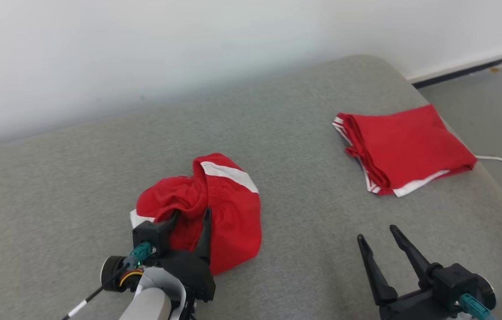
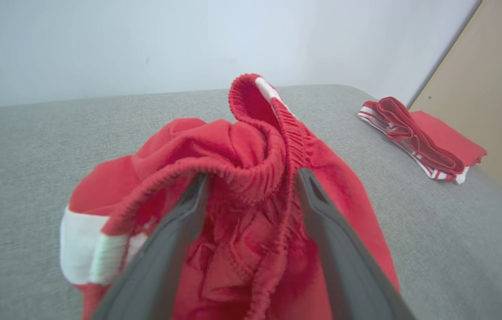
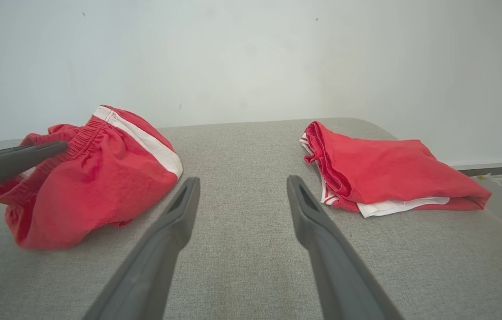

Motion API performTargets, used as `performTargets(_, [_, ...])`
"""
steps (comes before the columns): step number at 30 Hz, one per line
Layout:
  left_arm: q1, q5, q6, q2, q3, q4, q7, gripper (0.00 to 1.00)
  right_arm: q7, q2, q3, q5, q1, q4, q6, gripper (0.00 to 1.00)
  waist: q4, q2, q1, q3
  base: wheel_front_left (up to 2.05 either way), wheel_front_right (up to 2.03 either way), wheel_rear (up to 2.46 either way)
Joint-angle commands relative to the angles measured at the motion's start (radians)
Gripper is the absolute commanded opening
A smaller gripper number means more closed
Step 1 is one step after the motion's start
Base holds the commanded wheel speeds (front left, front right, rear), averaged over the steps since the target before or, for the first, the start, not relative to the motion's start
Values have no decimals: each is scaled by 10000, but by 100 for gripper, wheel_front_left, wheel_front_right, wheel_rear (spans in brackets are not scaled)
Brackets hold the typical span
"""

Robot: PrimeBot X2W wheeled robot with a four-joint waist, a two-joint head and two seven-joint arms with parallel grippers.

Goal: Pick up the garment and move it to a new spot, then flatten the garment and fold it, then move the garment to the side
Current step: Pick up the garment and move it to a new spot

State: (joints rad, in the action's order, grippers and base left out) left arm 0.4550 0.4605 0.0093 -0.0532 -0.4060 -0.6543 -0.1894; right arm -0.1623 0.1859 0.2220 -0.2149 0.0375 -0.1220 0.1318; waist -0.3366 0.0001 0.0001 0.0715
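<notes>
straddling the crumpled red garment (image 1: pixel 224 213), the left gripper (image 1: pixel 191 212) has its jaws spread wide, pinching nothing; the right gripper (image 1: pixel 376 232) hangs wide open, empty, over the grey cushion (image 1: pixel 299 133), folded red shorts (image 1: pixel 406 146) ahead-right of its fingertips.

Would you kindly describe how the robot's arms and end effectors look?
Left end effector and right end effector: each two long, tapered dark fingers on a black housing with a teal connector. The left forearm is pale, with yellow-red wiring and a black-and-white cable.

The head camera looks down on a grey sofa (image 1: pixel 55 200), seemingly; both low wrist cameras face the wall (image 2: pixel 99 44), sharing folded shorts (image 3: pixel 379 164).
</notes>
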Motion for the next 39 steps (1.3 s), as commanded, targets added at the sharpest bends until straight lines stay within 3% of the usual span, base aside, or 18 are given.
performTargets(1, [-132, -77, 27, -22, -28, -73, -124, 100, -73, -1, -71, 88, -123, -20, -26, 100, 384, -1, -1, -254, 0, 0, 0])
performTargets(9, [-811, -492, 343, -330, 335, 679, -749, 100, -184, 28, -614, 178, -406, -99, -26, 100, 1240, -1, -1, -715, 0, 0, 0])
performTargets(14, [-2106, -1293, 630, -648, 1082, 2901, -754, 100, -244, -86, -867, 220, -583, -187, -26, 100, 1769, -1, -1, -987, 0, 0, 0])
performTargets(21, [-3694, -1973, 550, -707, 2067, 4578, -757, 100, -434, -78, -1071, 228, -772, -469, -26, 100, 2243, -1, -1, -1340, 0, 0, 0])
performTargets(26, [-4566, -2225, 303, -636, 2841, 5004, -758, 100, -630, -48, -1116, 247, -807, -793, -26, 100, 2458, -1, -1, -1509, 0, 0, 0])
performTargets(39, [-5747, -2598, -797, -573, 4088, 4205, -759, 100, -856, -152, -1112, 123, -752, -1343, -26, 100, 2617, -1, -1, -1728, 0, 0, 0])
